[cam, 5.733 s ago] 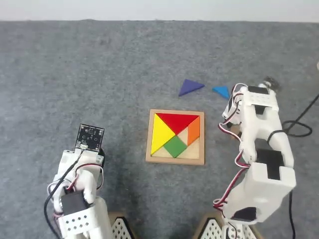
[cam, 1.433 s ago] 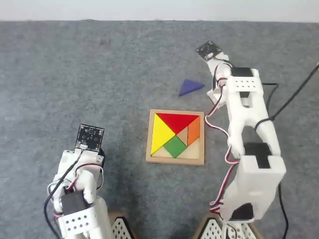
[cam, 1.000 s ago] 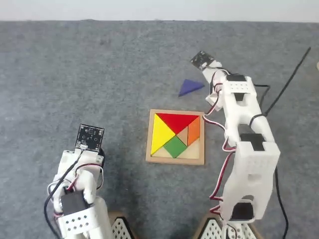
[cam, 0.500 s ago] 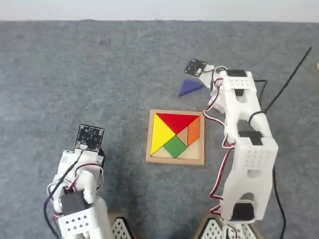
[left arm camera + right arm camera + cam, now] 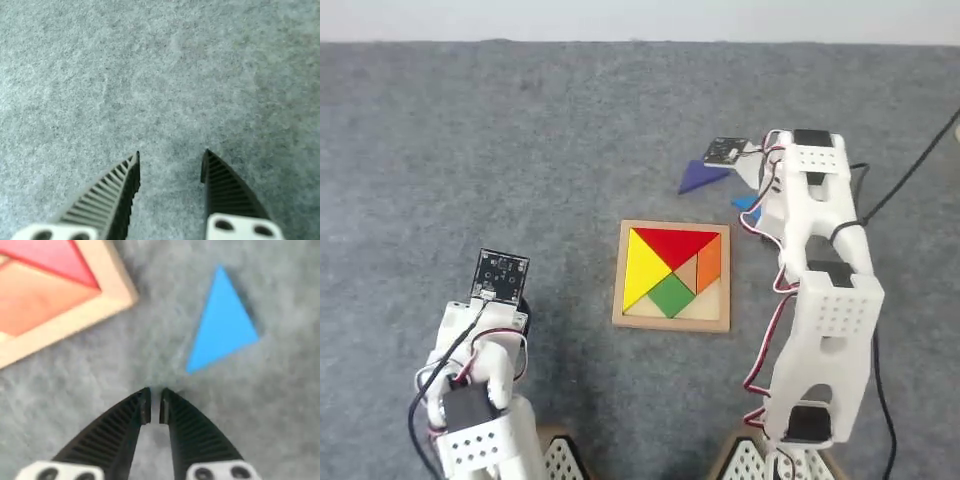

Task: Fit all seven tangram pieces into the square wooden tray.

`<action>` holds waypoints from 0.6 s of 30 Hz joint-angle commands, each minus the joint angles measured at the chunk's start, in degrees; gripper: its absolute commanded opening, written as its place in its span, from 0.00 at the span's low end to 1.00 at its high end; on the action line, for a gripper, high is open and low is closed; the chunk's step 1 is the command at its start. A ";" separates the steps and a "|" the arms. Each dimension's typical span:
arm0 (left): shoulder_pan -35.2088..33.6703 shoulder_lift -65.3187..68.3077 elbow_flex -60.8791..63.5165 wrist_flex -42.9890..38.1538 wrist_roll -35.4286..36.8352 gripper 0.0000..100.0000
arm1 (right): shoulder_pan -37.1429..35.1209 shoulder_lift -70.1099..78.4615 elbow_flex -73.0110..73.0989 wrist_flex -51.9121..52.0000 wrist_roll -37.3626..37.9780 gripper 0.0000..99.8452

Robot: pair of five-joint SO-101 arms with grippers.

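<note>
You're looking down on a grey, felt-like table cover (image 5: 470,150) that spreads to the edges at 3, 6 and 9 o'clock, evenly lit with soft shadows. At 12 o'clock a pale strip (image 5: 640,20) borders it; wall or bare edge, you can't tell.

The square wooden tray (image 5: 672,322) lay flat. In it sat a red triangle (image 5: 673,245), a yellow triangle (image 5: 643,272), a green square (image 5: 671,294) and an orange parallelogram (image 5: 710,262), with bare wood along its near edge. Beyond its far edge lay a purple triangle (image 5: 698,177) and, near the far right corner, a blue triangle (image 5: 222,325), apart.
</note>
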 commanded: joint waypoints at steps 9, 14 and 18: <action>-0.35 -0.44 -0.57 0.35 -0.26 0.19 | -5.05 -1.45 -2.73 -5.67 -7.38 0.45; -0.35 -0.44 -0.57 0.35 -0.26 0.19 | -5.14 2.42 -2.81 -8.84 -7.38 0.44; -0.35 -0.44 -0.57 0.35 -0.26 0.19 | -4.79 4.18 -2.81 -12.97 -7.82 0.44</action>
